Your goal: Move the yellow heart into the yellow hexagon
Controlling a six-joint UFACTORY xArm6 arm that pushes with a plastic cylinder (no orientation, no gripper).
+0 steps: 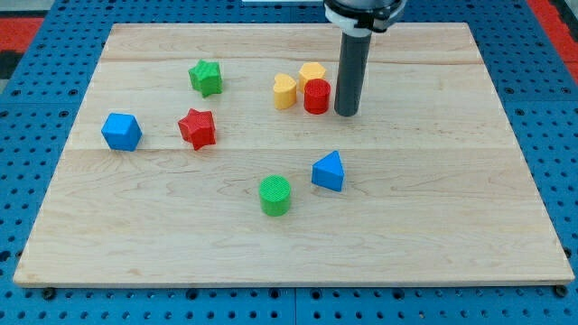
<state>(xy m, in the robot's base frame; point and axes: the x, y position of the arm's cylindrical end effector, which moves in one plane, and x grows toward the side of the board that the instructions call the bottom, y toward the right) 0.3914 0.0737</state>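
Note:
The yellow heart (284,91) lies on the wooden board above the middle of the view. The yellow hexagon (312,72) sits just to its upper right, very close or touching. A red cylinder (317,96) stands right of the heart and below the hexagon, touching both or nearly so. My tip (346,113) rests on the board just right of the red cylinder, a small gap away. The rod rises straight toward the view's top.
A green star (206,78) and a red star (197,128) lie to the left, a blue cube (121,132) farther left. A green cylinder (275,195) and a blue triangle (329,171) sit below the middle. The board (452,226) ends in blue pegboard all around.

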